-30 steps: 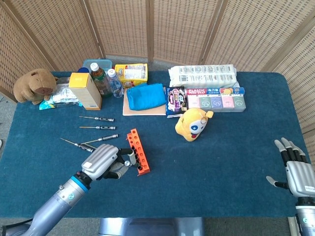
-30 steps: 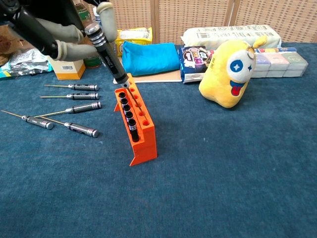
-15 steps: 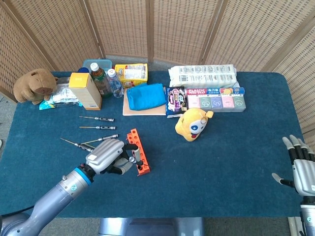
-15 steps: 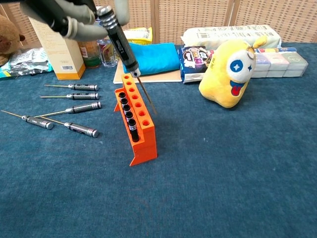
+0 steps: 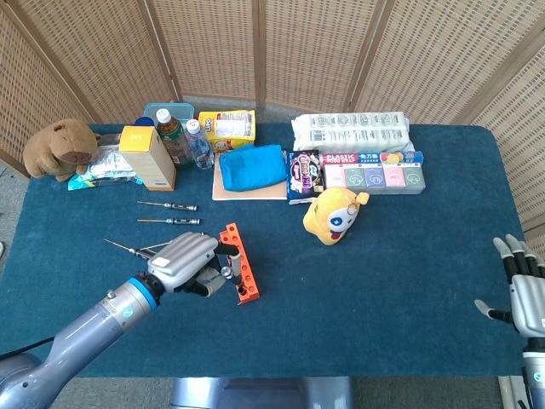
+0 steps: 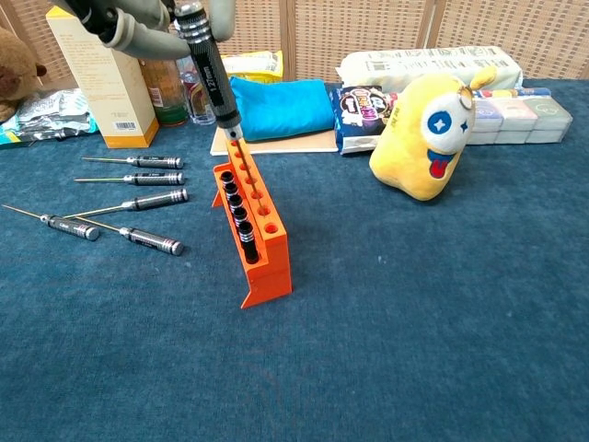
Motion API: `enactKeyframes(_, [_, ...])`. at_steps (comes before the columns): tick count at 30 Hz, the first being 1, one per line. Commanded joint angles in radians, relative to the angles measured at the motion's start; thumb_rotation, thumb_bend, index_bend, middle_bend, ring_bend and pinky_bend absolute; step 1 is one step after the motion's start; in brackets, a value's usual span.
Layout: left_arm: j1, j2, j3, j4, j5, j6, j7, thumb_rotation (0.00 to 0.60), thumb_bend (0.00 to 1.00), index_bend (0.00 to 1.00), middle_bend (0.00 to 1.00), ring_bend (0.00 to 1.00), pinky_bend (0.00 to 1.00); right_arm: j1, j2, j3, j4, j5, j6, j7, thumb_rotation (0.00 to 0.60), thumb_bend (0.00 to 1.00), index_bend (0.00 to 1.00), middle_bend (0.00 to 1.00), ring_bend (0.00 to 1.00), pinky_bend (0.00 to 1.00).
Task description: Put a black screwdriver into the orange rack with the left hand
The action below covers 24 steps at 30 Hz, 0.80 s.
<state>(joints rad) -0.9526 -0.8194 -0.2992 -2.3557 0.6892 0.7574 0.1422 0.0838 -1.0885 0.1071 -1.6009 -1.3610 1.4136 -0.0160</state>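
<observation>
The left hand (image 5: 189, 264) had its fingers curled around a black screwdriver (image 6: 208, 66), gripping the handle near the cap. The tool stood nearly upright, leaning slightly, with its lower end over the near part of the orange rack (image 6: 252, 230). Whether the tip had entered a hole could not be determined from either view. The rack stood on the blue table (image 5: 383, 281), left of centre and toward the near edge.

Risks from this position, as judged:
- The shaft could miss the intended hole and land on the rack's top face (the lean of the tool makes this likely if it is lowered without correction).
- Sideways pressure from a misaligned tip could tip or slide the rack, which looked light and stood free.
- An early release could let the tool fall onto the table.

The held screwdriver had a slim black handle with knurled bands and pale lettering, ending in a metal collar. Several holes in the left row of the rack already held black handles; the right row appeared vacant. More screwdrivers (image 6: 143, 181) lay on the table toward its left edge, beside the rack.

The right hand (image 5: 525, 292) hovered near the table's right near corner, fingers spread, holding nothing.
</observation>
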Motion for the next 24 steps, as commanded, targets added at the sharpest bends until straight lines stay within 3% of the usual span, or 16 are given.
enactKeyframes(1, [-0.022,0.003,0.006,0.000,-0.022,0.001,0.004,0.600,0.44,0.51,1.00,1.00,1.00,0.001,0.000,0.001,0.001,0.003,-0.003,0.000,0.600,0.00,0.00,0.03,0.05,0.08])
enactKeyframes(13, [-0.102,0.003,0.045,0.000,-0.086,0.019,0.048,0.600,0.44,0.51,1.00,1.00,1.00,-0.001,0.010,0.009,0.001,0.018,-0.005,0.013,0.600,0.00,0.00,0.03,0.05,0.08])
enactKeyframes(24, [-0.175,-0.068,0.074,0.000,-0.178,0.101,0.102,0.600,0.44,0.51,1.00,1.00,1.00,-0.002,0.016,0.011,0.001,0.029,-0.014,0.020,0.600,0.00,0.00,0.03,0.05,0.08])
